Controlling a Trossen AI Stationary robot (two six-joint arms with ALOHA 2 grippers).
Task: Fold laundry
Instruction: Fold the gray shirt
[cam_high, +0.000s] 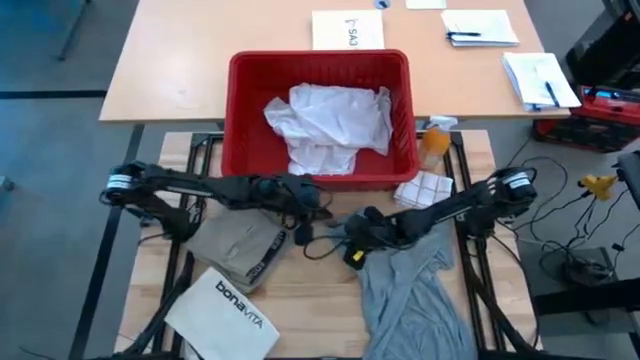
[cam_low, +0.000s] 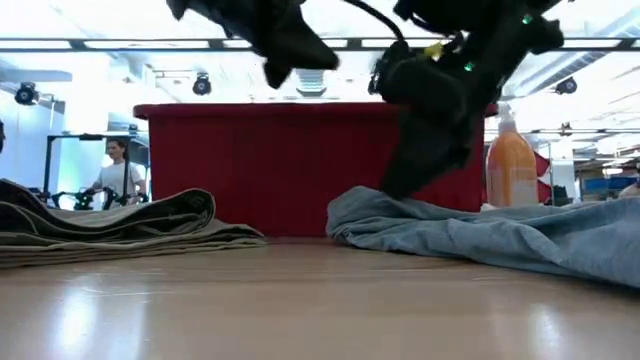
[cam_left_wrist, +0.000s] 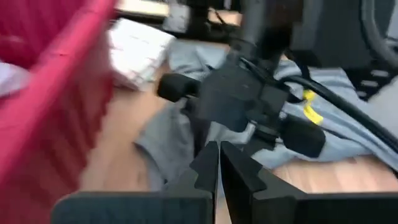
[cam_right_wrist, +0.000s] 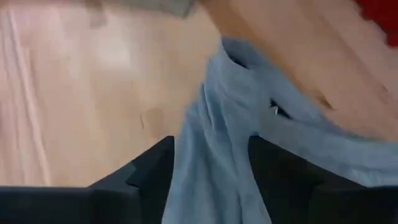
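On wood table (cam_high: 320, 285), my right gripper (cam_right_wrist: 211, 163) is open over grey shirt (cam_high: 410, 285); left gripper (cam_left_wrist: 217, 163) closed, empty; person (cam_low: 118, 172) behind.

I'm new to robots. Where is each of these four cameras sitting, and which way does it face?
High view: above the table, looking down at a slant on the red bin, both arms and the grey T-shirt.
Low view: at tabletop height, looking level across; arms hang in from above.
Left wrist view: on the left arm, past its shut fingers toward the right arm.
Right wrist view: on the right arm, its right end effector open over the T-shirt.
All four views share the T-shirt.
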